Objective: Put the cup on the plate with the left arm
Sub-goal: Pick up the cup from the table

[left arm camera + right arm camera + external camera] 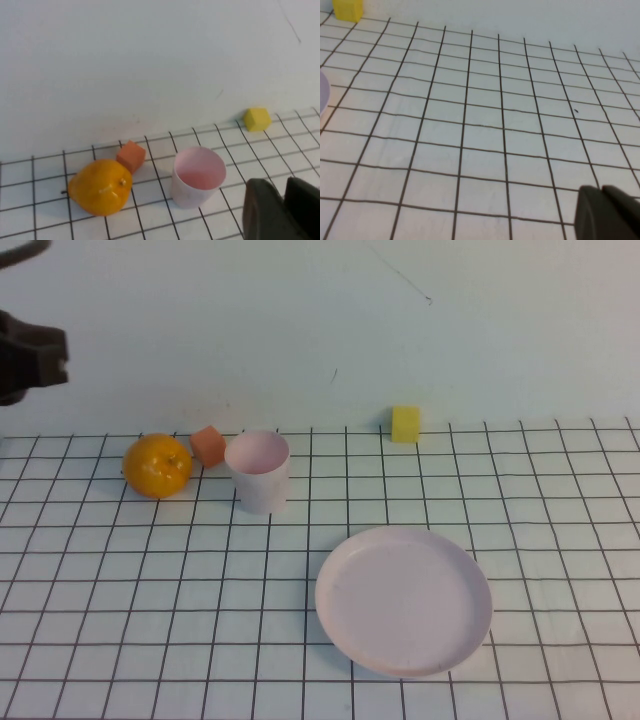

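Note:
The pale pink cup (pixel 259 472) stands upright and empty on the gridded cloth, left of centre; the left wrist view also shows the cup (pixel 197 176). In front of it and to the right lies the round pink plate (pixel 403 600), with nothing on it. My left gripper (pixel 40 355) hangs high at the far left, well away from the cup. Its dark fingers (pixel 265 210) lie almost together and hold nothing. My right gripper (pixel 601 189) is out of the high view; its fingers are together over bare cloth, right of the plate's edge (pixel 322 97).
An orange fruit (pixel 157 465) and a small orange cube (pixel 208 445) sit just left of the cup. A yellow cube (pixel 405 424) rests at the back edge of the cloth, right of the cup. A white wall rises behind.

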Robot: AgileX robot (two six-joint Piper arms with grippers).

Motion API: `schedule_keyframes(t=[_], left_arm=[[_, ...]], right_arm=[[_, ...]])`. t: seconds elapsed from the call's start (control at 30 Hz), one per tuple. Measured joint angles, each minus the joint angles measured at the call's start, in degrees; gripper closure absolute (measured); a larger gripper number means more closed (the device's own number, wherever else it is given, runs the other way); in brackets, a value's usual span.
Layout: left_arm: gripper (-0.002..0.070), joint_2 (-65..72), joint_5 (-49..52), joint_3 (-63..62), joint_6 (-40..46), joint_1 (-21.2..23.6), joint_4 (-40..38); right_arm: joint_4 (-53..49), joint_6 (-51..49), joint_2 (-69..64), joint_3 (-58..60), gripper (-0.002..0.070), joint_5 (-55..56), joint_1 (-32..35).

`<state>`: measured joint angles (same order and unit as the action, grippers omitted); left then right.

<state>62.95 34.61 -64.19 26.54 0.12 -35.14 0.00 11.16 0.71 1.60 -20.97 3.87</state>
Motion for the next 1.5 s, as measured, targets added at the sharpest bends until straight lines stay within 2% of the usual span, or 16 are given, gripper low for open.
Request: schedule_keyframes(t=[0.1, 0.17, 0.23, 0.33, 0.47, 0.77, 1.07, 1.17, 1.23, 1.3, 1.43, 1.5], left_arm=[[0.0463, 7.82, 4.85, -4.18, 2.86, 0.00, -2.13], [0.0332, 12.74, 8.43, -7.46, 3.53, 0.00, -2.81], [0.0270, 17.03, 11.17, -10.65, 3.31, -0.12, -2.92], [0.0259, 24.06, 14.19, -15.90, 2.21, -0.28, -3.03], [0.0259, 32.18, 14.89, -21.88, 0.62, -3.00, -0.64], [0.0258, 50.81, 20.35, -38.65, -12.12, -11.56, 15.61], [0.0258, 64.04, 23.28, -51.20, -20.02, -13.44, 25.42], [0.0271, 66.51, 23.76, -52.87, -20.26, -13.53, 25.95], [0.0307, 67.45, 23.76, -52.97, -20.26, -13.53, 25.95], [0.0375, 68.27, 23.76, -52.97, -19.71, -13.53, 25.95], [0.0580, 68.65, 24.74, -52.97, -16.19, -13.53, 25.43], [0.0631, 68.65, 25.70, -53.10, -13.08, -13.53, 23.44]], right_arm=[[0.00, 0.00, 0.00, 0.00, 0.0678, 0.00, 0.00], [0.35, 0.00, 0.00, 0.00, 0.0678, 0.00, 0.00], [0.00, 0.00, 0.00, 0.00, 0.0678, 0.00, 0.00], [0.00, 0.00, 0.00, 0.00, 0.0678, 0.00, 0.00], [0.35, 0.00, 0.00, 0.00, 0.0678, 0.00, 0.00], [0.35, 0.00, 0.00, 0.00, 0.0678, 0.00, 0.00], [0.00, 0.00, 0.00, 0.00, 0.0678, 0.00, 0.00], [0.00, 0.00, 0.00, 0.00, 0.0678, 0.00, 0.00], [0.35, 0.00, 0.00, 0.00, 0.0678, 0.00, 0.00], [0.00, 0.00, 0.00, 0.00, 0.0678, 0.00, 0.00], [0.35, 0.00, 0.00, 0.00, 0.0678, 0.00, 0.00], [0.35, 0.00, 0.00, 0.00, 0.0678, 0.00, 0.00]])
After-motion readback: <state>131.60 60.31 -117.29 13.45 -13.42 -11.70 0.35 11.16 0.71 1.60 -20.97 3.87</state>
